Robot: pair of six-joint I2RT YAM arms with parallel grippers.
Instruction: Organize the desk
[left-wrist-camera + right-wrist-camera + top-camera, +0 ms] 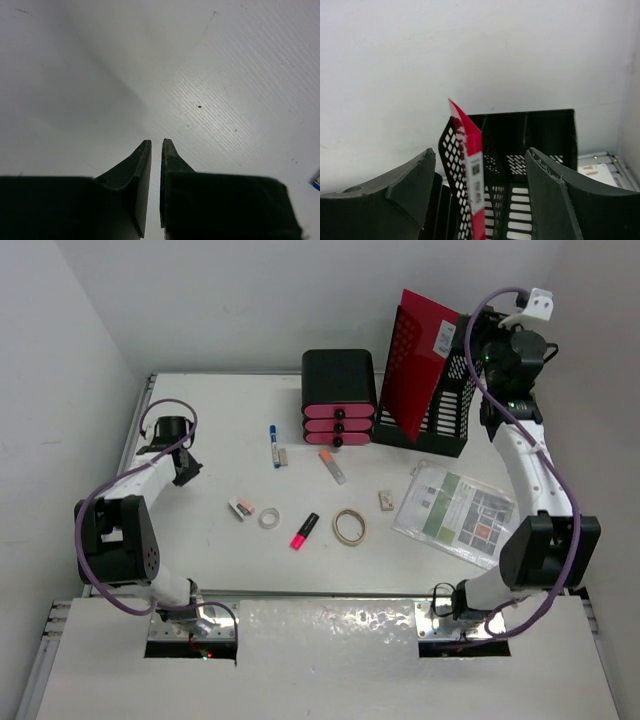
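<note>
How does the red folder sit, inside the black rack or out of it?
Inside: the red folder stands tilted in the black rack, at one end.

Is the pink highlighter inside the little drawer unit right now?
No, the pink highlighter lies out in the open on the desk, well in front of the drawer unit.

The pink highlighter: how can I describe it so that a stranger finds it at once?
From the black drawer unit at the back of the desk, come toward the near edge. The pink highlighter lies between a small white tape roll and a larger tan ring. Only it is pink with a black cap.
</note>
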